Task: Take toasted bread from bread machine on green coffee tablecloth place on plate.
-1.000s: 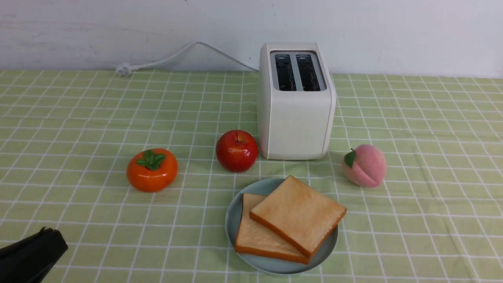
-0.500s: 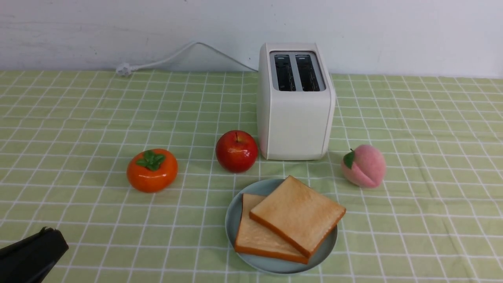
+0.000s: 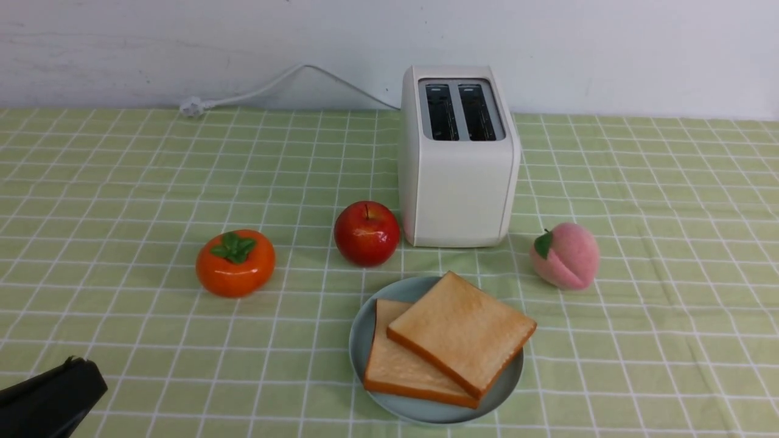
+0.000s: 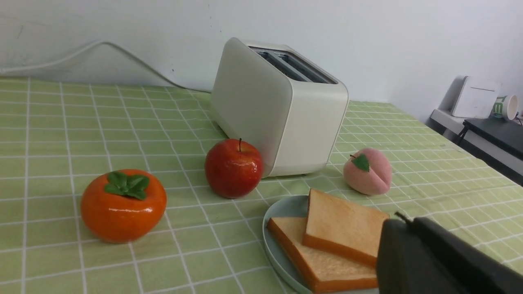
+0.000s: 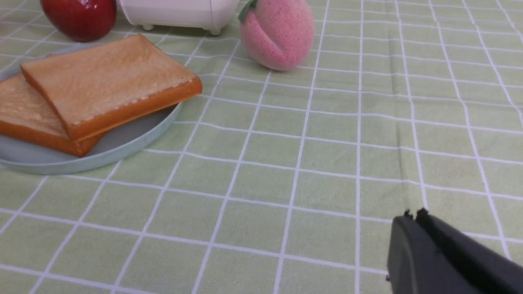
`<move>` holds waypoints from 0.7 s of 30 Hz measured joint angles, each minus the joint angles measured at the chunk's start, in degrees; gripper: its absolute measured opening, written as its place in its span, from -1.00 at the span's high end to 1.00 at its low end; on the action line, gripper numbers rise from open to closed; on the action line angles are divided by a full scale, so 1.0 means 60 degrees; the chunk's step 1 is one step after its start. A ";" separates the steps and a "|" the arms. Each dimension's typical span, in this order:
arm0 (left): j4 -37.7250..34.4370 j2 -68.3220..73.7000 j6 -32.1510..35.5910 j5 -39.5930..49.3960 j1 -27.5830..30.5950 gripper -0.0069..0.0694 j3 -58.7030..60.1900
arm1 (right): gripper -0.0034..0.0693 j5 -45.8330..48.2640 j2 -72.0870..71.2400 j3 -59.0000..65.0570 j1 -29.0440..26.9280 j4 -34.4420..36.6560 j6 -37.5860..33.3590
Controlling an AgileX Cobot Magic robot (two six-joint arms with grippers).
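Observation:
Two slices of toasted bread lie on the pale blue-green plate (image 3: 365,331), the upper slice (image 3: 461,331) overlapping the lower one (image 3: 395,368). Behind the plate stands the white bread machine (image 3: 457,182) with both dark slots empty, on the green coffee tablecloth (image 3: 122,182). My left gripper (image 3: 76,363) is shut and empty at the front left corner, far from the plate. In the right wrist view my right gripper (image 5: 413,215) is shut with nothing in it, low over the cloth, right of the plate (image 5: 135,136). The left wrist view shows the left gripper (image 4: 402,220) before the toast (image 4: 343,224).
A red apple (image 3: 366,233) sits left of the bread machine's front. An orange persimmon (image 3: 235,263) lies further left. A pink peach (image 3: 564,255) rests right of the toaster. The white power cord (image 3: 268,88) runs along the back wall.
The left gripper has stayed still at the corner of the front view. Toast, plate and toaster have not moved.

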 joint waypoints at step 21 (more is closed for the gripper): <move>0.0000 -0.0009 0.0000 -0.0003 0.0000 0.77 0.0000 | 0.90 0.0000 0.0000 0.0000 0.0000 0.0000 -0.0007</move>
